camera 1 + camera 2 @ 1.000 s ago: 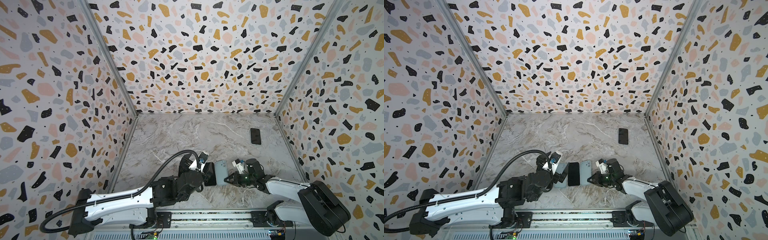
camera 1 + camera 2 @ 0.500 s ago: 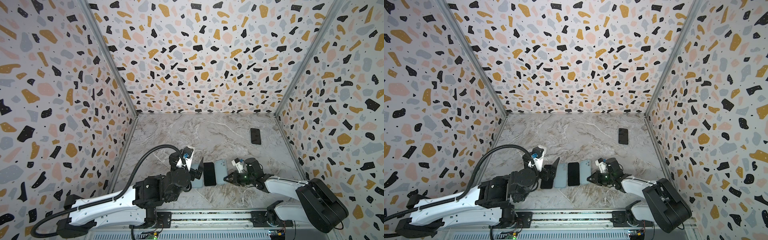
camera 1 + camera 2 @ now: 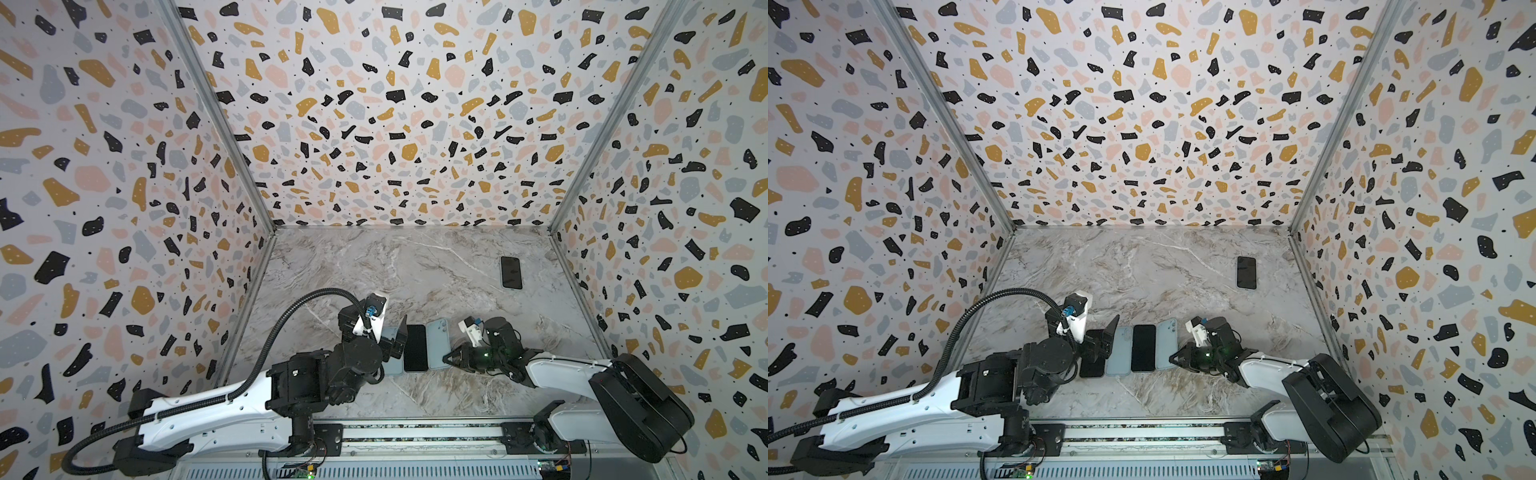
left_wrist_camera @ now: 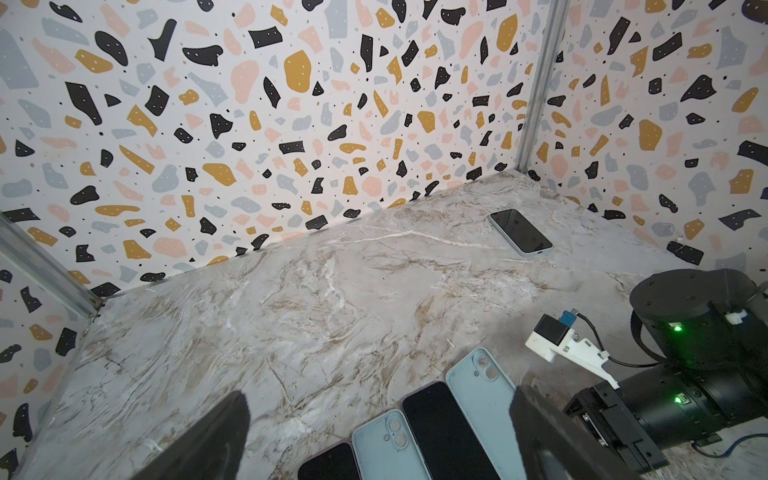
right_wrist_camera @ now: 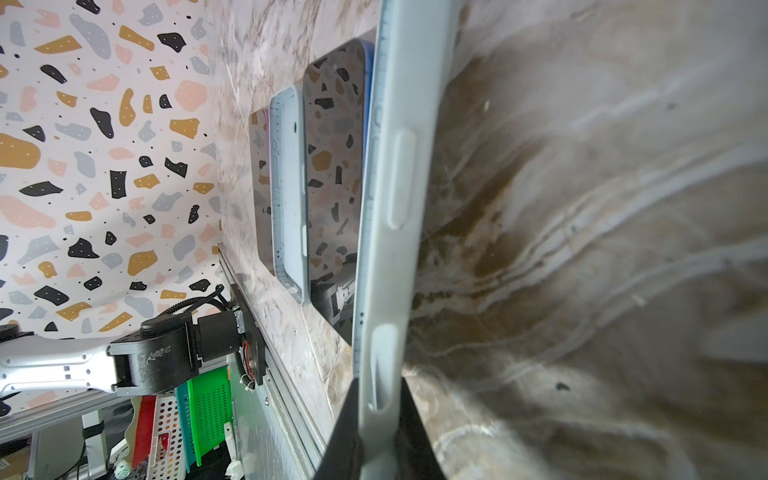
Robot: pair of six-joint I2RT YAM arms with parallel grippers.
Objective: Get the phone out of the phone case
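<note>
The left wall [image 3: 104, 208] is standing close beside the left arm, leaving little room on that side. Near the front rail [image 3: 415, 434], the left end effector [image 3: 1102, 345] is hanging released, its fingers [image 4: 208, 440] spreading wide above a black phone [image 4: 328, 463] that is heading a row of four. A pale blue case [image 3: 1119, 353] is lying next, then a second black phone [image 3: 1144, 348], then the outermost pale blue case [image 3: 438, 344], all packed side by side. The right end effector [image 3: 447, 358] is clenching that last case's outer long edge near its front corner. Behind the row the desk [image 3: 374, 266] is stretching open up to the back wall [image 3: 395, 124]. Far right, near the right wall [image 3: 665, 208], a phone in its case [image 3: 511, 272] is lying alone, screen up, well apart from both arms, with nothing standing in front of it.
</note>
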